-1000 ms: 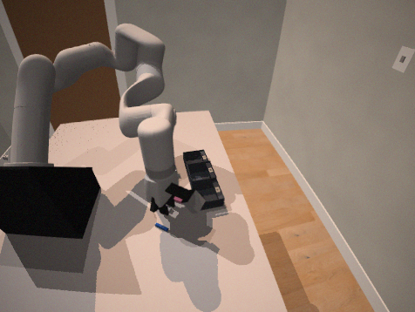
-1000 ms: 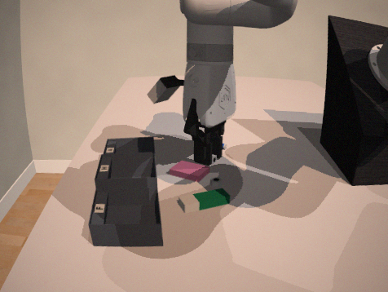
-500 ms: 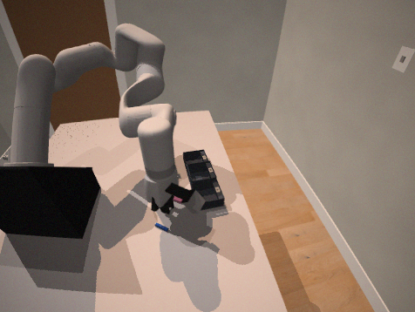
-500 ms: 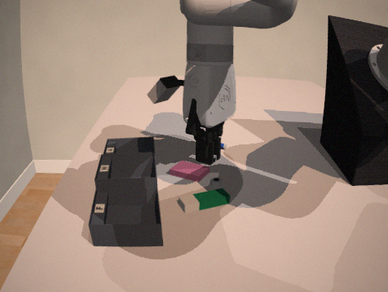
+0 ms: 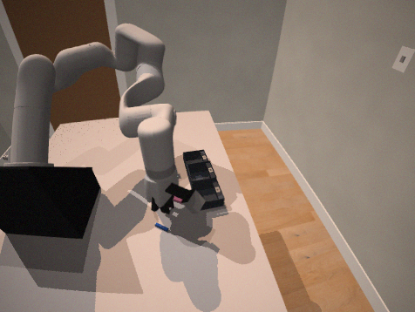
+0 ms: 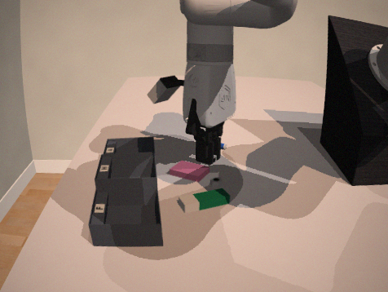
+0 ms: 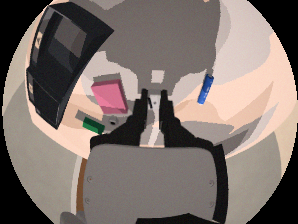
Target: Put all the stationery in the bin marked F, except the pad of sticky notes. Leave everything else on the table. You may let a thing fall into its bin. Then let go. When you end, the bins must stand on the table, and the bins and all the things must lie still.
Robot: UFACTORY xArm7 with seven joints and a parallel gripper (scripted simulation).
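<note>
My gripper [image 6: 208, 157] down at the table [image 6: 285, 245], fingers pinching a small pale item [image 7: 154, 102] I cannot identify | bins [image 6: 122, 192] in a row along the floor-side edge | pink pad [image 6: 189, 170] just beside the fingers, towards the bins | blue battery [image 5: 161, 227] on their other side, away from that edge.

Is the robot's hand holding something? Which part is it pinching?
Yes. The gripper is shut on a small pale thing down at the table. Its fingers hide most of it, so the pinched part cannot be told.
</note>
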